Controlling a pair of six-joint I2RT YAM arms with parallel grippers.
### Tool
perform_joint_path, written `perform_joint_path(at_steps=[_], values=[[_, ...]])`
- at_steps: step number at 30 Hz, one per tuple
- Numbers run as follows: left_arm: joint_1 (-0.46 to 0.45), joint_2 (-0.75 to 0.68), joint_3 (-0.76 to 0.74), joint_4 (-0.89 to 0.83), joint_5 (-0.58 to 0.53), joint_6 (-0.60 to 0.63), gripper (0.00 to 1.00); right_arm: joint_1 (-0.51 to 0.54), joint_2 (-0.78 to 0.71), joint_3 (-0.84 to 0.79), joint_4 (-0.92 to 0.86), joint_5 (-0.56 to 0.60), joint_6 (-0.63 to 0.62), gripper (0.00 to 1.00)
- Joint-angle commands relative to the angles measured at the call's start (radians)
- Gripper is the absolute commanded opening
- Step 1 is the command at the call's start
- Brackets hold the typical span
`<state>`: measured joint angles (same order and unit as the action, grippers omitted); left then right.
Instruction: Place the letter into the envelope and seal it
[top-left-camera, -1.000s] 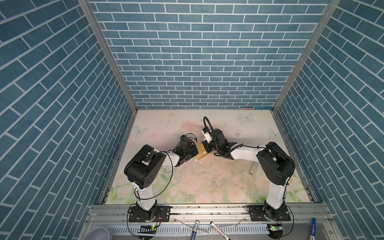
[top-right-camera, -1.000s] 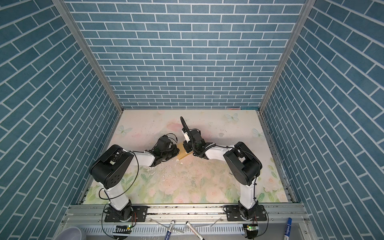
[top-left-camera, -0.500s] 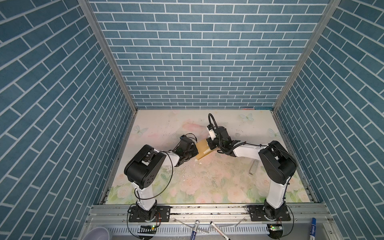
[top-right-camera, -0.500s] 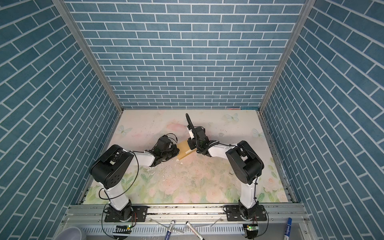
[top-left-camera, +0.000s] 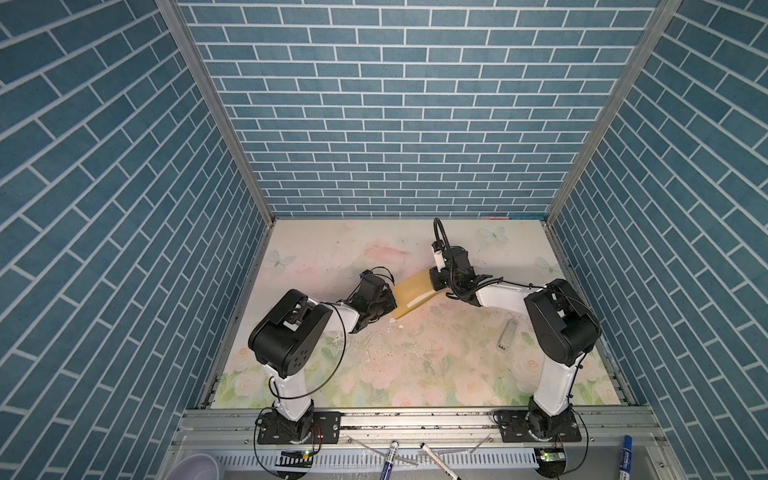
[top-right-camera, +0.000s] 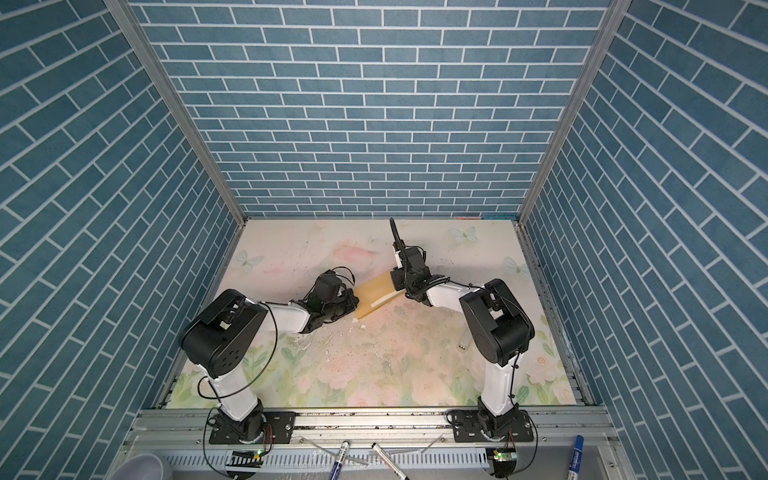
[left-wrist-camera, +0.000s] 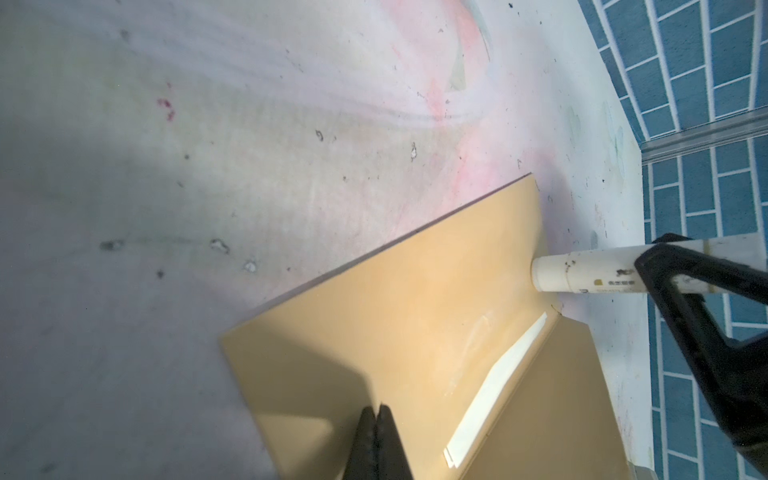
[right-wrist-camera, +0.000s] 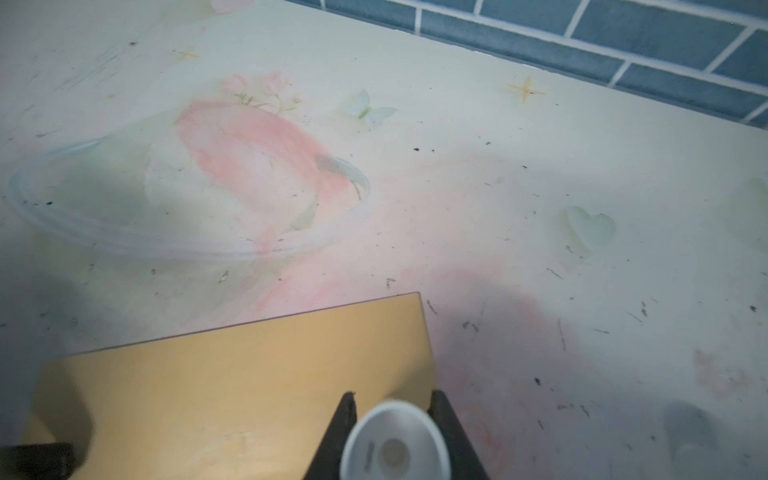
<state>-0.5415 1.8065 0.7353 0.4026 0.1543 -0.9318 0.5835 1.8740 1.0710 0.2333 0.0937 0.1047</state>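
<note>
While the envelope (left-wrist-camera: 415, 311) lies flat, its long axis runs from left gripper (left-wrist-camera: 376, 411) to right gripper (right-wrist-camera: 392, 397). Left is pinched together; right clamps a glue stick (left-wrist-camera: 582, 276).

A floral-printed table (top-left-camera: 415, 374) is sitting between blue brick-patterned walls (top-left-camera: 395, 124); a small silvery stick (top-left-camera: 508, 334) is lying on its right part, white scraps (top-left-camera: 400, 327) are dotting the middle, and markers (top-left-camera: 388, 459) are lying by the front rail (top-left-camera: 415, 424), near a pale cup (top-left-camera: 194, 466)
</note>
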Motion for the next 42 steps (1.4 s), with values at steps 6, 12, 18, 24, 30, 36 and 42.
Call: perform_joint_path(at_steps=[6,12,18,24,30,36,42], values=[[0.005,0.059,-0.064,-0.253,-0.048,0.005,0.00,-0.033,0.008,-0.017,-0.125,0.024,0.005,0.00],[0.005,0.059,-0.063,-0.251,-0.045,0.004,0.00,-0.037,-0.093,-0.061,-0.026,-0.045,0.060,0.00],[0.005,0.057,-0.064,-0.251,-0.047,0.010,0.00,-0.080,-0.226,-0.137,0.155,-0.175,0.190,0.00],[0.005,0.044,-0.061,-0.257,-0.044,0.018,0.00,-0.131,-0.289,-0.214,0.380,-0.330,0.365,0.00],[-0.007,-0.032,-0.010,-0.297,-0.038,0.051,0.00,-0.150,-0.310,-0.242,0.521,-0.408,0.454,0.00],[-0.008,-0.196,0.100,-0.356,-0.033,0.101,0.09,-0.151,-0.339,-0.257,0.599,-0.418,0.478,0.00],[-0.006,-0.351,0.218,-0.396,-0.037,0.125,0.39,-0.151,-0.369,-0.259,0.665,-0.430,0.475,0.00]])
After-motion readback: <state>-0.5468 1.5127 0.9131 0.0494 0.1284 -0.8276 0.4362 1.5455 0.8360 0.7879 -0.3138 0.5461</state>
